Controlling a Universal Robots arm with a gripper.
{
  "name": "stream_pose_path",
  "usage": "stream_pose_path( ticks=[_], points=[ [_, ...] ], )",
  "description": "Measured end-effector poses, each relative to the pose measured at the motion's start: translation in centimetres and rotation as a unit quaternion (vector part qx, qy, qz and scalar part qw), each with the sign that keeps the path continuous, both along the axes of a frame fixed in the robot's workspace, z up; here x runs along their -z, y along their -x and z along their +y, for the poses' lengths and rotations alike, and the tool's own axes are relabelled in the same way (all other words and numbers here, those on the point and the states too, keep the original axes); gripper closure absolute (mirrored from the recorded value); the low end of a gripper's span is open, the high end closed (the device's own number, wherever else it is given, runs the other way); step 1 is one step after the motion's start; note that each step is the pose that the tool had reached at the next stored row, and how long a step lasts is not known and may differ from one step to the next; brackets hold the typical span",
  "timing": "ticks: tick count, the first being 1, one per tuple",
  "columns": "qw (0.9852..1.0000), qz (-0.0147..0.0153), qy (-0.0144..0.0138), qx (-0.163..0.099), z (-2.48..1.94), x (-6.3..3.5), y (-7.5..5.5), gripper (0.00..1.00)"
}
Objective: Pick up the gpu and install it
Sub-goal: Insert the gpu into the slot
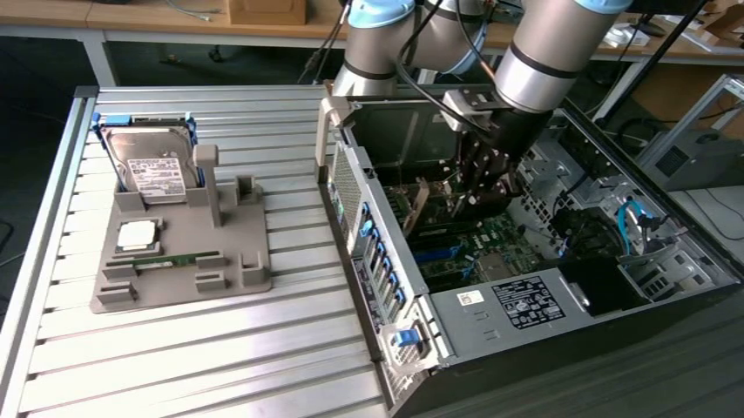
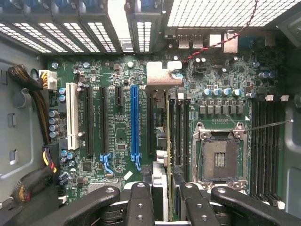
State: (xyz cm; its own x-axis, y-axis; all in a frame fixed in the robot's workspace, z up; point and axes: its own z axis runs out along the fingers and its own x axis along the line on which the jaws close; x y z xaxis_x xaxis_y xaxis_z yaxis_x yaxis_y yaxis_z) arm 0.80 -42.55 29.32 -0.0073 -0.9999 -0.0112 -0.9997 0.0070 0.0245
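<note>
The gpu [image 2: 166, 141] is a thin dark card seen edge-on in the wrist view. Its silvery end bracket [image 2: 163, 74] points toward the case's rear wall. My gripper [image 2: 165, 195] is shut on it, with black fingers [image 2: 141, 202] on either side of the card. The card hangs over the motherboard [image 2: 117, 155], just beside the black slot [image 2: 150, 122] that follows the blue slot [image 2: 135, 122]. Whether its edge touches a slot I cannot tell. In the exterior view my gripper [image 1: 479, 193] reaches down into the open computer case [image 1: 384, 261], with the gpu [image 1: 426, 205] below it.
A grey fixture [image 1: 239, 274] on the slatted table holds a hard drive [image 1: 157, 170], a processor [image 1: 138, 233] and a memory stick [image 1: 174, 259]. Inside the case are a white slot [image 2: 72, 115], the processor socket [image 2: 220, 157], memory slots [image 2: 265, 146] and cable bundles [image 2: 33, 89].
</note>
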Motion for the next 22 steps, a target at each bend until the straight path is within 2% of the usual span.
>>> stream_pose_path(
  ticks=[13,22],
  points=[
    [1.0,0.0,0.0,0.0,-0.96,0.07,0.3,0.73],
    [1.0,0.0,0.0001,0.0,-1.39,0.11,0.8,0.73]
  ],
)
